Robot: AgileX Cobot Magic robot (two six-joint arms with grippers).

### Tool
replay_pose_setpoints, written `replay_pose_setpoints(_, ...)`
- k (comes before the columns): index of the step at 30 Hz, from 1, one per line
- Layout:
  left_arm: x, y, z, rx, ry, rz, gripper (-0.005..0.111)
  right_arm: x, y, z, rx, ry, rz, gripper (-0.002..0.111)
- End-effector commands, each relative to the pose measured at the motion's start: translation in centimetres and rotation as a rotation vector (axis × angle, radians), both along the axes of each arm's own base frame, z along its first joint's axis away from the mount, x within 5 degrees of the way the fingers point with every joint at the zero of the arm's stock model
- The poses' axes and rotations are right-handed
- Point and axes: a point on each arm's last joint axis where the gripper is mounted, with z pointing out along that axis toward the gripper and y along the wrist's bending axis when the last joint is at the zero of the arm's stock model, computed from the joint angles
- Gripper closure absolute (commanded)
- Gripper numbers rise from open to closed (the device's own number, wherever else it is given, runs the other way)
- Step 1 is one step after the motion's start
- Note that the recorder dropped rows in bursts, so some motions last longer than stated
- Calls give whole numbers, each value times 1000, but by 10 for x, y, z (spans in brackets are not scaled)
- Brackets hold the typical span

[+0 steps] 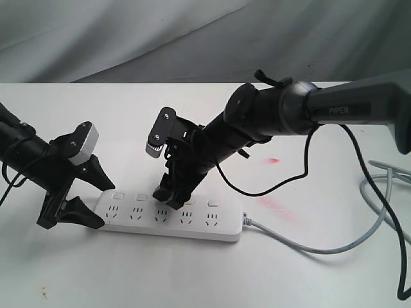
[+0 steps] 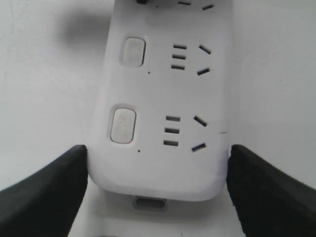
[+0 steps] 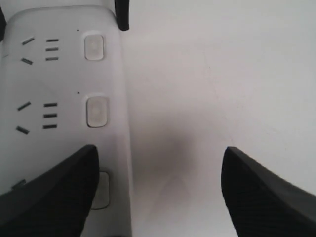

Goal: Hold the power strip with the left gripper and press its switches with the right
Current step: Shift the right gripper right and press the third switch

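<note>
Power strip (image 1: 192,230) lies flat on the white table (image 1: 77,276), w/ its grey cable (image 1: 308,248) trailing off the far end. My left gripper (image 1: 108,206) is spread wide across the end opposite the cable, both fingers against the long edges. Right gripper (image 3: 159,155) gapes wide, holding nothing. One finger (image 3: 54,192) over the strip half-hides a switch (image 3: 101,190); can't tell if it touches.
</note>
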Motion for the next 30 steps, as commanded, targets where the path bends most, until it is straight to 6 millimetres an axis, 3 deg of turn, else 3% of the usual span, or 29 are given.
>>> replay_pose_setpoints(1,2,-1,1,2,-15,3,107,0,-4,-12,-57,-10,34,43)
replay_pose_setpoints(11,2,-1,1,2,-15,3,107,-1,-10,-31,-131,-14,33,43)
replay_pose_setpoints(30,2,-1,1,2,-15,3,107,-5,-16,-33,-201,-5,74,43)
